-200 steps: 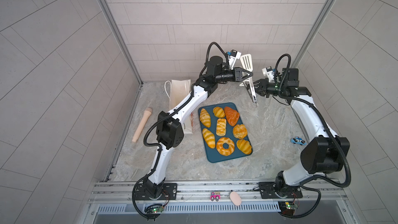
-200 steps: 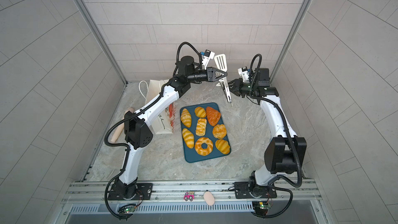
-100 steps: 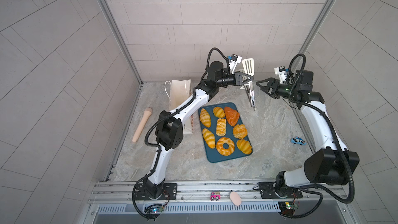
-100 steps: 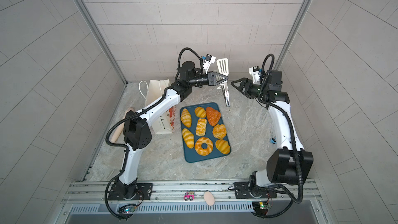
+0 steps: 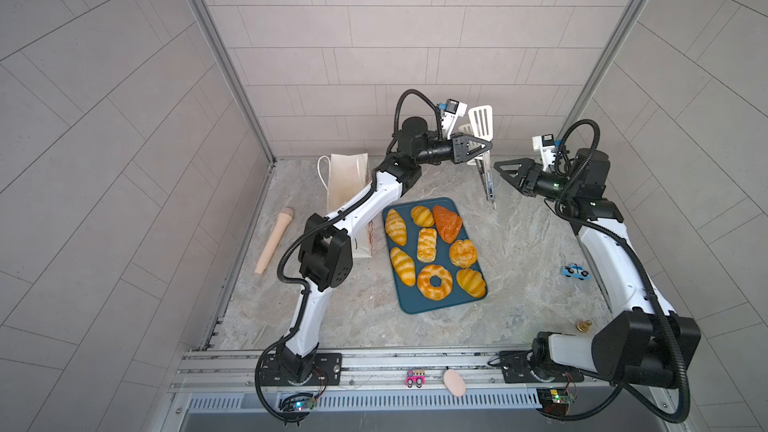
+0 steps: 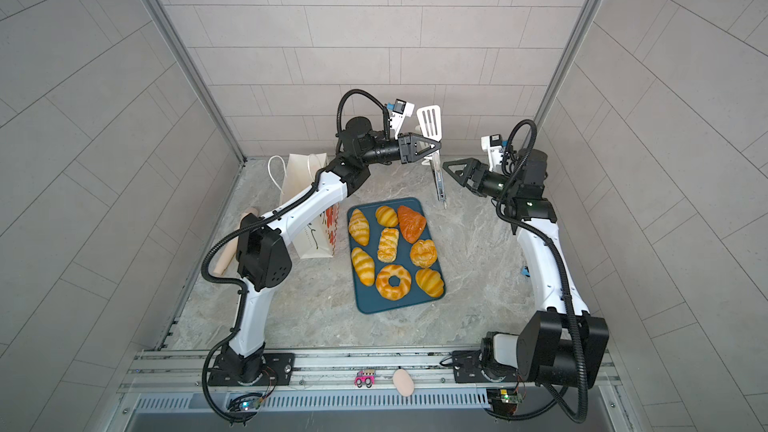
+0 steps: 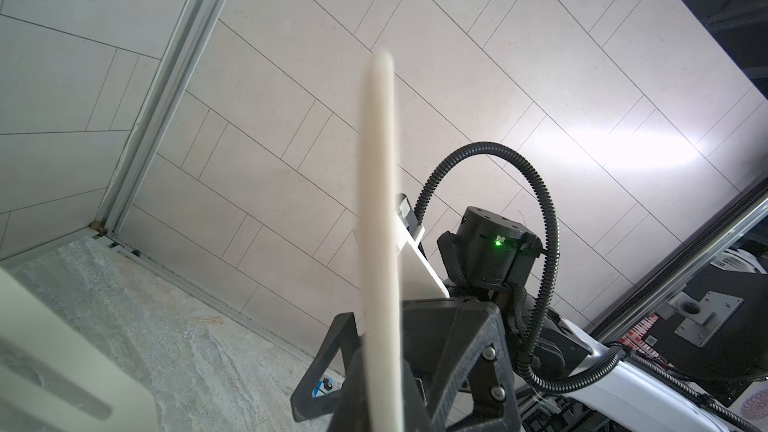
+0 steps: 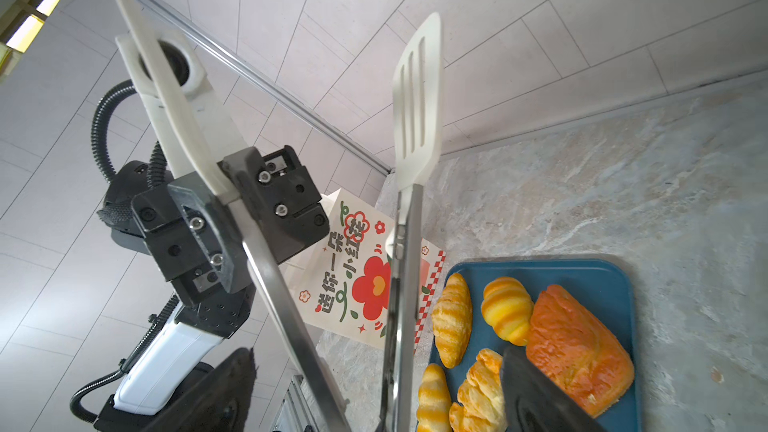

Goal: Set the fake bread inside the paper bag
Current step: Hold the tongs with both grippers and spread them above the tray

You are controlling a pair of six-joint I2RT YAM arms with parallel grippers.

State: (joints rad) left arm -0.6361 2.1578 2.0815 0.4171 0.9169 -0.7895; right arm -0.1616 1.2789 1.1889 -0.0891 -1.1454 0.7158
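The fake bread, several glossy golden pieces (image 5: 434, 281) (image 6: 393, 281) and an orange-brown loaf (image 5: 447, 223), lies on a blue tray (image 5: 419, 305). Left of the tray stands the white paper bag (image 5: 347, 178) (image 6: 301, 172), its red flower face showing in the right wrist view (image 8: 353, 268). My left gripper (image 5: 487, 146) (image 6: 436, 146) (image 7: 386, 359) is high at the back, shut on white-headed metal tongs (image 5: 481, 122) (image 8: 415, 118) that hang down. My right gripper (image 5: 500, 172) (image 6: 451, 174) (image 8: 382, 401) is open, just right of the tongs and not touching them.
A beige rolling pin (image 5: 274, 241) lies by the left wall. A small blue toy car (image 5: 575, 272) sits beside the right arm. A pink egg (image 5: 454, 382) and a pink toy car (image 5: 415, 379) rest on the front rail. Tiled walls close the back and sides.
My right gripper has opened, let go of the tongs and drawn back to the right. The left gripper keeps the tongs and has shifted slightly right.
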